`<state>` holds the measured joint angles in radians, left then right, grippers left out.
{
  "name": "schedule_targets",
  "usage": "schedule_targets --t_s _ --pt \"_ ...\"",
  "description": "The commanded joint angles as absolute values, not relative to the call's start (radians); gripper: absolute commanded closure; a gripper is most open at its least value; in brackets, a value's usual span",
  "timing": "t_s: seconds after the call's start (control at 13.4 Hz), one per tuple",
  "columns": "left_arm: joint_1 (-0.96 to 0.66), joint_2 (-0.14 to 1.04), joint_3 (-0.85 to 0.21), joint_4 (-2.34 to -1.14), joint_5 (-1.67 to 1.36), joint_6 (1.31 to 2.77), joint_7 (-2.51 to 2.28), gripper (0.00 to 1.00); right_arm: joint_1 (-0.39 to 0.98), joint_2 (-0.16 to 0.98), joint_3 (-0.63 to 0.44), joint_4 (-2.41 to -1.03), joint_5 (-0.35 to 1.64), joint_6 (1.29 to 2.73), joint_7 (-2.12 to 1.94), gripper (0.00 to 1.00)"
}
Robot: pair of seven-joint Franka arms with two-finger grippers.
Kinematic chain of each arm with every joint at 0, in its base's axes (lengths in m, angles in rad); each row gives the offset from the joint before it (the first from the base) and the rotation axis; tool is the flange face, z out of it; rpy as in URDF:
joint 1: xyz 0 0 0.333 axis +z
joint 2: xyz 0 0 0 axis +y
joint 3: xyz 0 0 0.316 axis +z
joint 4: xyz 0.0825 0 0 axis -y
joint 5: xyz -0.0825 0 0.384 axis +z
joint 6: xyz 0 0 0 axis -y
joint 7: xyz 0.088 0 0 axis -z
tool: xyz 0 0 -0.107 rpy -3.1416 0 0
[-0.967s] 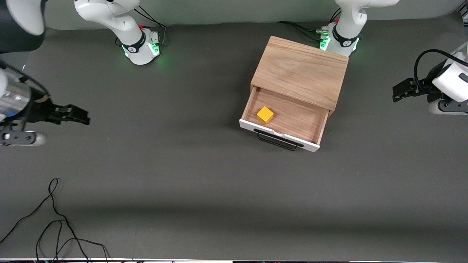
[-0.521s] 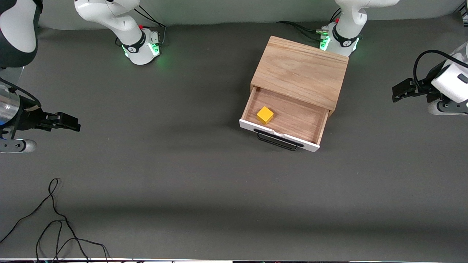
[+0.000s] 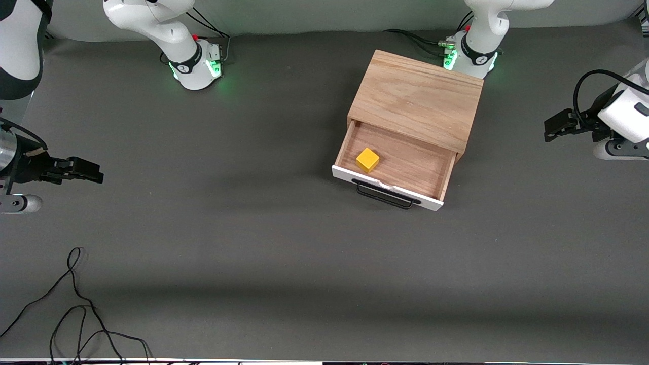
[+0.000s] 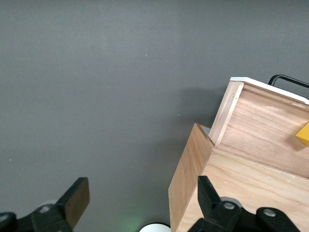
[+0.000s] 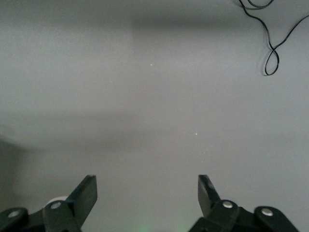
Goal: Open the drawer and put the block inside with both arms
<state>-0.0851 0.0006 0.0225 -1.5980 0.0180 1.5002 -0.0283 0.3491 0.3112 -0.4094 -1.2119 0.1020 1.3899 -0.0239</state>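
Note:
The drawer [image 3: 405,167] stands pulled out of the oak cabinet [image 3: 418,99], its white front and black wire handle [image 3: 385,195] facing the front camera. The yellow block [image 3: 367,159] sits inside it, toward the right arm's end; a corner of the block [image 4: 303,135] shows in the left wrist view. My left gripper [image 3: 555,124] hangs open and empty over bare table at the left arm's end. My right gripper [image 3: 86,171] is open and empty over bare table at the right arm's end. Both open grippers [image 4: 143,195] [image 5: 147,188] hold nothing in the wrist views.
A loose black cable [image 3: 76,304] lies on the table near the front camera at the right arm's end, and the cable [image 5: 270,34] also shows in the right wrist view. The two arm bases [image 3: 195,63] [image 3: 469,56] stand along the table's back edge.
My right gripper has drawn back toward the right arm's end of the table, away from the cabinet, and its jaws have widened. The left arm, drawer and block have not moved.

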Motion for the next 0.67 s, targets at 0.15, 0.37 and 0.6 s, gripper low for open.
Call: schedule_targets --t_s 0.15,0.37,0.6 --pt "-0.101 -0.011 0.035 -1.606 0.028 1.486 -0.015 0.0 0.328 0.272 -0.4 -1.249 0.11 1.401 -0.055 0.07" --pt "-0.103 -0.008 0.037 -1.606 0.028 1.488 -0.015 0.0 0.128 0.198 -0.223 -1.322 0.106 1.408 -0.055 0.07" --pt "-0.103 -0.006 0.035 -1.608 0.028 1.488 -0.014 0.0 0.091 0.137 -0.209 -1.409 0.098 1.443 -0.057 0.07"
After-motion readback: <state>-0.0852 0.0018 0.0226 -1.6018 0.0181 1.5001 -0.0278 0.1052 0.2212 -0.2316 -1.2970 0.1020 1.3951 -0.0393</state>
